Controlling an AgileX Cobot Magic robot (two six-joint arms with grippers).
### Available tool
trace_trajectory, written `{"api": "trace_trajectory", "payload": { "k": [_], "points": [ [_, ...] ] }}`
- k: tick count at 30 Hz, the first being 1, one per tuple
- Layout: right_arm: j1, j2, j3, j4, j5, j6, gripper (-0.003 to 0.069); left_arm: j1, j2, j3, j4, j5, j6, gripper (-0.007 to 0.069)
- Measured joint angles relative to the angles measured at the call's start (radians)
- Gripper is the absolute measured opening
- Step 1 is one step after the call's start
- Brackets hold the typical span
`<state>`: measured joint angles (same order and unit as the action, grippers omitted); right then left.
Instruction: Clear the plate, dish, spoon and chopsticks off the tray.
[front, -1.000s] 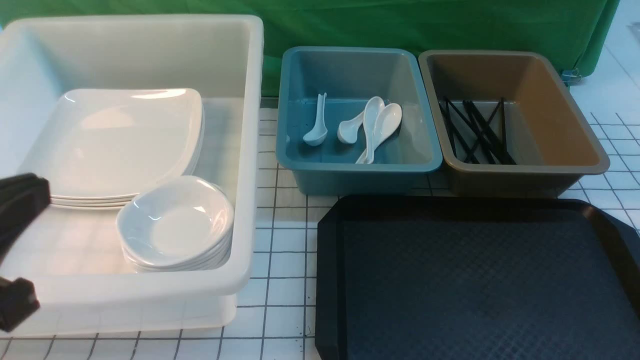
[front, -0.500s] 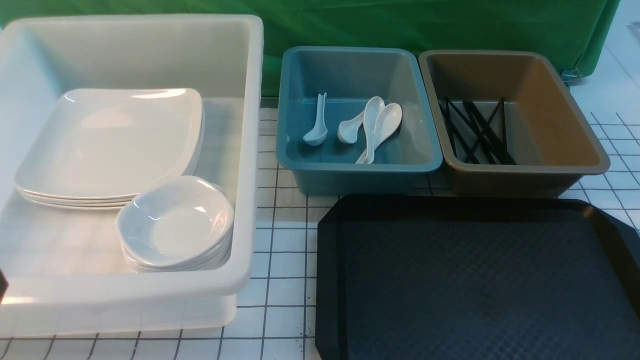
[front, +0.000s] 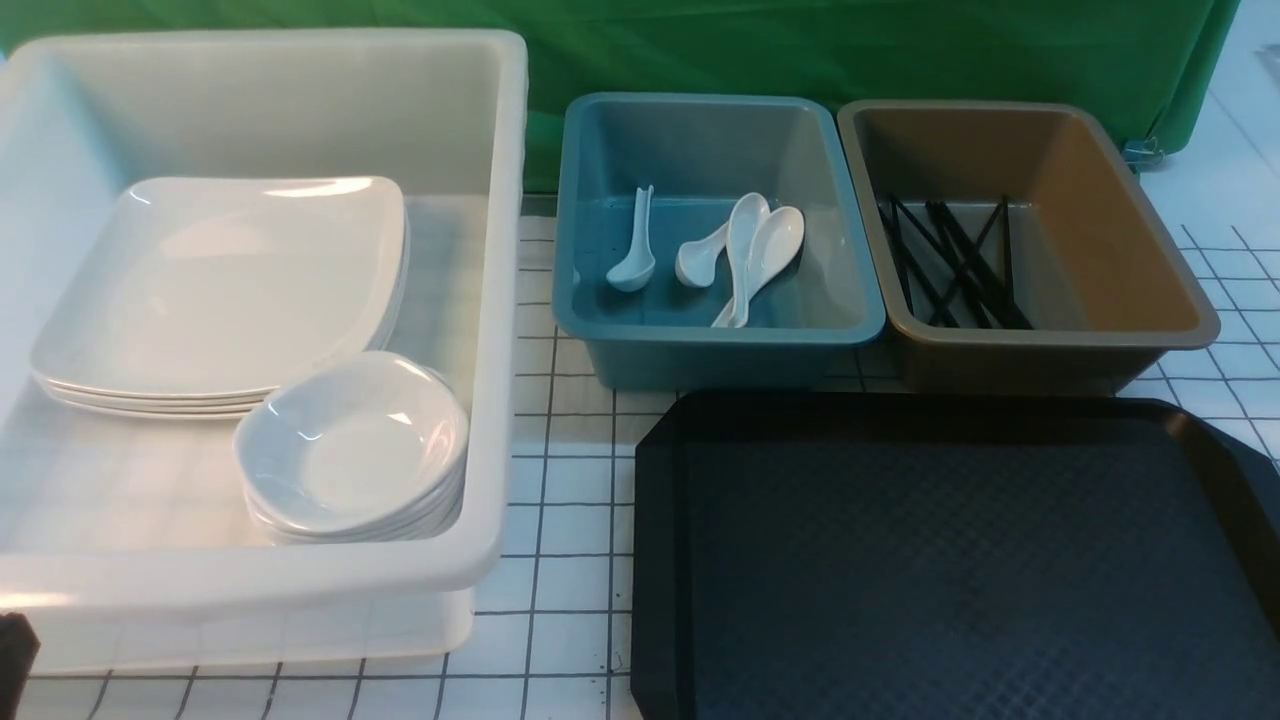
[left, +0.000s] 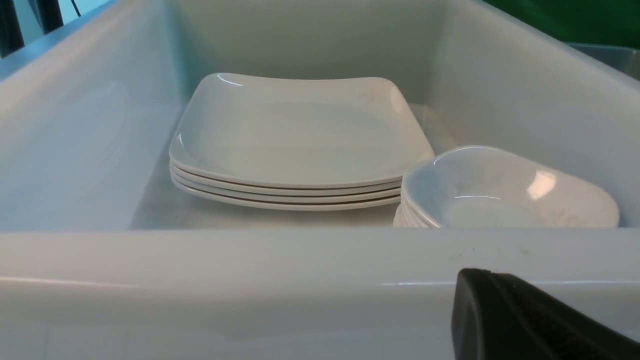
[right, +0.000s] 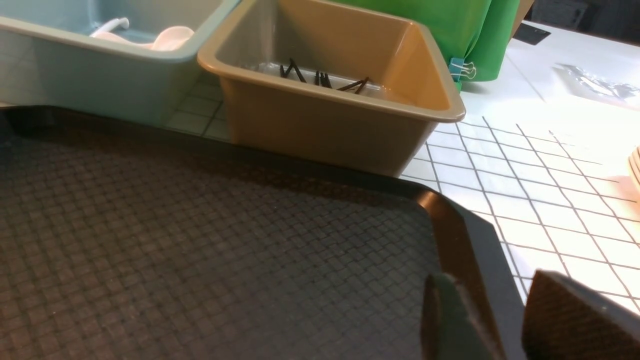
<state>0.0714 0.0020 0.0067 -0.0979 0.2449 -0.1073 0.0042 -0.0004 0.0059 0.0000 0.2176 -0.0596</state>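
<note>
The black tray (front: 960, 560) lies at the front right with nothing on it; it also shows in the right wrist view (right: 200, 240). The white square plates (front: 220, 280) are stacked in the white bin, beside a stack of small dishes (front: 350, 445). Several spoons (front: 745, 250) lie in the blue bin and the black chopsticks (front: 950, 265) in the brown bin. My right gripper (right: 487, 285) is open and empty over the tray's right rim. Only one black finger (left: 520, 320) of my left gripper shows, in front of the white bin's near wall.
The large white bin (front: 300, 575) fills the left side. The blue bin (front: 720, 360) and the brown bin (front: 1050, 360) stand side by side just behind the tray. A green cloth hangs at the back. The table has a white grid surface.
My left gripper has drawn back from the white bin's front left corner and has almost left the front view. Nothing else has moved.
</note>
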Motion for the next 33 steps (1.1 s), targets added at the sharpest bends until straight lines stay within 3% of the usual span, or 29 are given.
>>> {"api": "trace_trajectory", "payload": {
  "k": [12,33],
  "points": [
    [0.0,0.0,0.0,0.0,0.0,0.0,0.024,0.065,0.0,0.0,-0.006,0.005,0.0,0.0],
    [0.0,0.0,0.0,-0.001,0.0,0.0,0.024,0.031,0.0,0.0,-0.01,0.005,0.0,0.0004]
  ]
}}
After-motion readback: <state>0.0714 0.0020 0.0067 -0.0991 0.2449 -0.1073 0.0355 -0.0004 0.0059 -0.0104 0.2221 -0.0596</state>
